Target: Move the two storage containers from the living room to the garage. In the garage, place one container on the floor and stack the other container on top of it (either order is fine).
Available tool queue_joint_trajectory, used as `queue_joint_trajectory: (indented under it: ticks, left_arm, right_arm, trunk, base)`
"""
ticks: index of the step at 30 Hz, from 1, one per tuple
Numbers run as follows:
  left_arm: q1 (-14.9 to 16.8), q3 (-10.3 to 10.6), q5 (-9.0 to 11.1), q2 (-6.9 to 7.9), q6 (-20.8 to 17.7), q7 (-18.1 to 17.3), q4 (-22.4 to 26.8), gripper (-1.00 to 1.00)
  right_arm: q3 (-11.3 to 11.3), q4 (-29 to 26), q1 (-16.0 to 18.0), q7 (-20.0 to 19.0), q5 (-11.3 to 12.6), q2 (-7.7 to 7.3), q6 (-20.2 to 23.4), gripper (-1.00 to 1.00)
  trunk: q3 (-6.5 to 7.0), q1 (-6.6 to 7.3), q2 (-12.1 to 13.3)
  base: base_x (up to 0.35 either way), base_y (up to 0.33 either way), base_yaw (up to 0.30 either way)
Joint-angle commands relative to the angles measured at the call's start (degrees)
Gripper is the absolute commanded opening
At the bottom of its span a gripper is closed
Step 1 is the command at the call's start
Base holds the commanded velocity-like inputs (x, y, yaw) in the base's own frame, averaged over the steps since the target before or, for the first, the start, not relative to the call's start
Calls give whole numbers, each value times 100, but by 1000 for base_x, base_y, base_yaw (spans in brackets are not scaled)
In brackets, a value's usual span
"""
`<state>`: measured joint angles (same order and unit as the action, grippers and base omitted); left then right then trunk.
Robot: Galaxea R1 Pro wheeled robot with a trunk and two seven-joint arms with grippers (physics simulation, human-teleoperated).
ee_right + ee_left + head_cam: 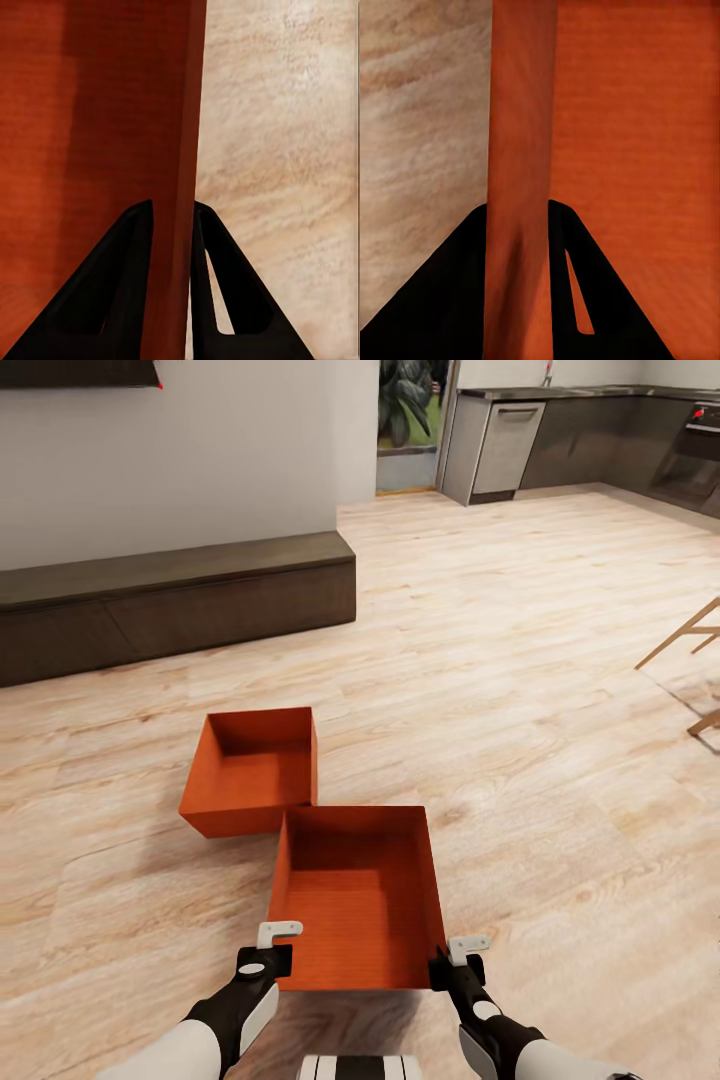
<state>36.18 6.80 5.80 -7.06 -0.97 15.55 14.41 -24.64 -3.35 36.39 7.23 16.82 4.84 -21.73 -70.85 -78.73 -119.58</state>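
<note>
While each claw (276, 950) (452, 958) clamps near bin (360, 900), far bin (250, 770) stands on floor.

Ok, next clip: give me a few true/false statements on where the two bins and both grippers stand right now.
1. Both storage containers sit on light wood-plank flooring. False: only the far container is on the wood floor.
2. The left gripper straddles the near container's left wall. True: the left wrist view shows a wall between its fingers.
3. The right gripper hangs free above the floor. False: its fingers straddle the container's right wall.
4. One container is stacked in the other. False: the near one is held up, the far one sits on the floor.
5. The containers hold boxes. False: both are empty.
</note>
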Motion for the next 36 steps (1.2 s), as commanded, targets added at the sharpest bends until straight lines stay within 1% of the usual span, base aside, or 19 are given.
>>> queue_joint_trajectory:
  ticks: [1, 36]
  left_arm:
    - [3, 35, 36, 3, -16, 53, 18, -100]
    - [3, 23, 36, 3, -8, 62, 26, -100]
  right_arm:
    - [-50, 19, 1, 15, 111, 0, -24, -100]
    - [-50, 19, 0, 15, 94, 0, -24, -100]
  trunk:
    - [15, 23, 40]
    - [643, 792, 1444]
  base:
    - [0, 0, 0]
    - [0, 0, 0]
